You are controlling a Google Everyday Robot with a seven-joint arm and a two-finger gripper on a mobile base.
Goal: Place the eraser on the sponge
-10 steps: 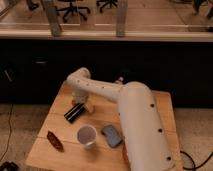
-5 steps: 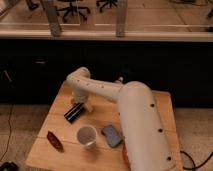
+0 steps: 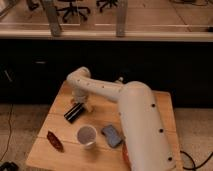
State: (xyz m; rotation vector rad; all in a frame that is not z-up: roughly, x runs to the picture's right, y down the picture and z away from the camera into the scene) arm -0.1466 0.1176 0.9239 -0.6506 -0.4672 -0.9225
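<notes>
**Gripper low over the eraser on a slatted wooden table**

A pale floor with office chairs (image 3: pixel 71 7) lies beyond a long ledge (image 3: pixel 150 34) above dark panels. In front stands the wooden table (image 3: pixel 60 155), built of light planks. The smooth white arm (image 3: pixel 140 120) bends across it, and its gripper (image 3: pixel 81 104) sits low at the far end of the eraser (image 3: pixel 74 113); whether it grips the eraser cannot be told. The eraser, a flat black bar, lies at an angle on the table. A white cup (image 3: pixel 87 135) stands upright nearer the front. The blue-grey sponge (image 3: pixel 112 135) lies just right of the cup, apart from the eraser. A dark red pointed object (image 3: pixel 55 141) lies to the left.
</notes>
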